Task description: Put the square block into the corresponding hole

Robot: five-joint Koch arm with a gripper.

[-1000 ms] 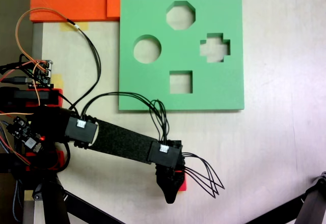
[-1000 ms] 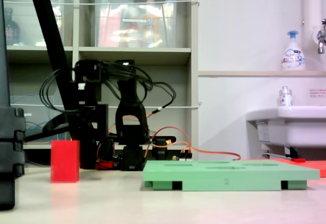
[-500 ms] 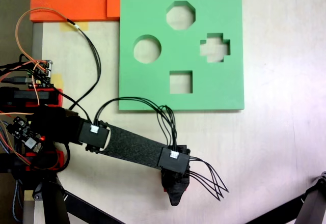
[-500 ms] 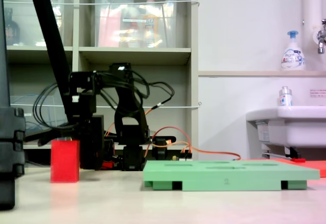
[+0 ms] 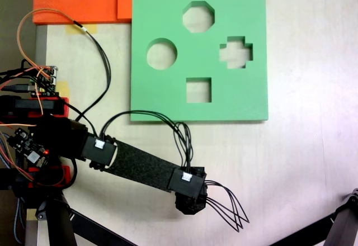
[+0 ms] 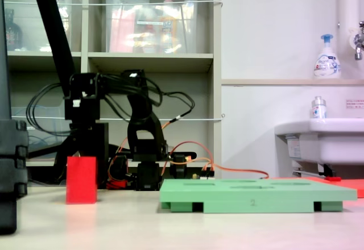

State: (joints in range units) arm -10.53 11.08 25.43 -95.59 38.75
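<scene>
Red square block (image 6: 81, 180) stood on the tabletop (image 5: 302, 162) near its front edge, well apart from the green foam board (image 5: 168, 98), w/ the gripper (image 5: 189, 206) directly over it: from above the wrist housing covered the block entirely, and in the low side view the black gripper body sat right behind and above the block, tips hidden. So jaw state couldn't be told — still apart around the block or closed on it, no camera showed which. Key relation: block lay straight below the tool, not off to a side, and the jaws were already down either side of it, no sideways shift needed. Block looked upright, faces roughly square to the table edge; long axis upright. Square hole (image 5: 198, 90) sat near the board's front edge, closest cut-out to the arm, and was empty; round (image 5: 161, 53), octagonal (image 5: 198, 17) and cross (image 5: 235, 52) cut-outs also empty. Orange foam sheets (image 5: 78, 0) lay at the table's far corner, beside the board.
</scene>
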